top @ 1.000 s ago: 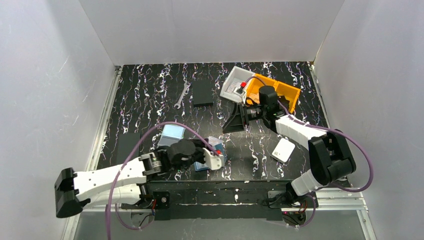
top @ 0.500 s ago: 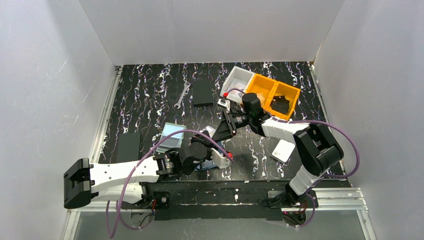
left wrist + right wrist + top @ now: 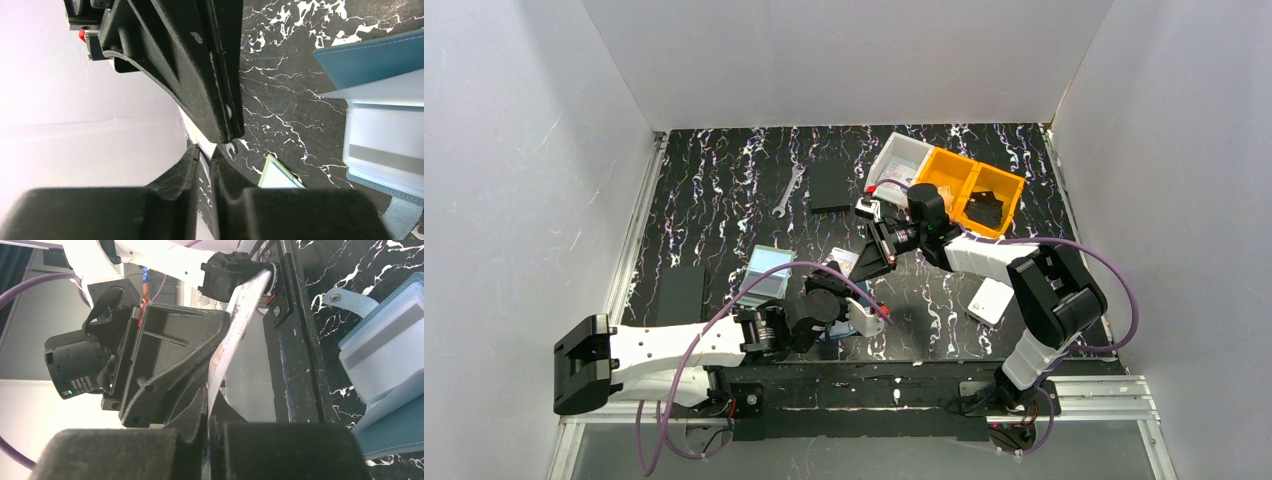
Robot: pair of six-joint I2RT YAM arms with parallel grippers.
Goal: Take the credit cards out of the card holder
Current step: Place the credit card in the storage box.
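Note:
The blue card holder (image 3: 769, 270) lies open on the black table, its clear pockets (image 3: 385, 145) showing in the left wrist view. A pale credit card (image 3: 235, 325) is held edge-on above the table between both arms. My left gripper (image 3: 205, 149) is shut on one end of it. The right gripper (image 3: 210, 390) is shut on the other end, facing the left one tip to tip. In the top view the two meet beside the holder, left gripper (image 3: 838, 274) and right gripper (image 3: 860, 272). A clear case (image 3: 277, 176), green-edged, lies flat on the table.
An orange bin (image 3: 979, 190) and a white tray (image 3: 896, 163) stand at the back right. A wrench (image 3: 791, 190) and a flat black rectangle (image 3: 829, 185) lie behind the holder, another black rectangle (image 3: 681, 293) at the left. A white rounded box (image 3: 991, 300) sits at the right.
The right arm swung left from the bins to the card in my left gripper, and its wide-open jaws closed on it. The left arm shifted slightly right.

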